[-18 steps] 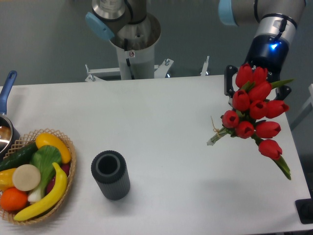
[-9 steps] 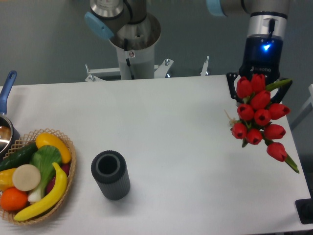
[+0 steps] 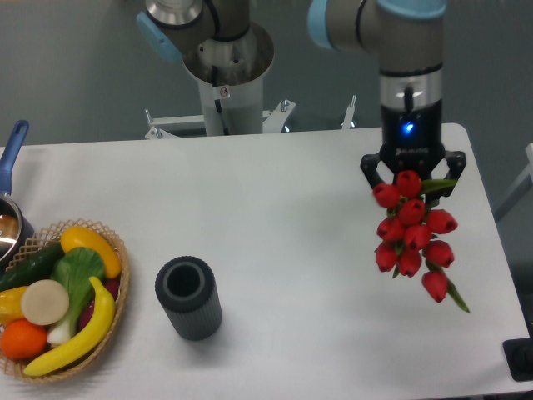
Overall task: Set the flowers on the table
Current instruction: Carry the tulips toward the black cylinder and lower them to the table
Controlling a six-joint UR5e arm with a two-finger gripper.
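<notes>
The flowers (image 3: 410, 233), a bunch of red tulips with green leaves, hang blooms toward the camera over the right part of the white table (image 3: 275, 225). My gripper (image 3: 411, 169) stands directly above them and is shut on the bunch, its dark fingers showing on either side of the top blooms. The stems and twine are hidden behind the blooms. I cannot tell whether the bunch touches the tabletop.
A dark grey ribbed cylinder vase (image 3: 188, 297) stands at the front left of centre. A wicker basket (image 3: 114, 307) of fruit and vegetables sits at the left edge, with a pan (image 3: 8, 218) behind it. The robot base (image 3: 226, 79) rises at the back.
The arm has come down and turned, keeping the flowers over the right part of the table. The bunch has turned so its stems no longer show.
</notes>
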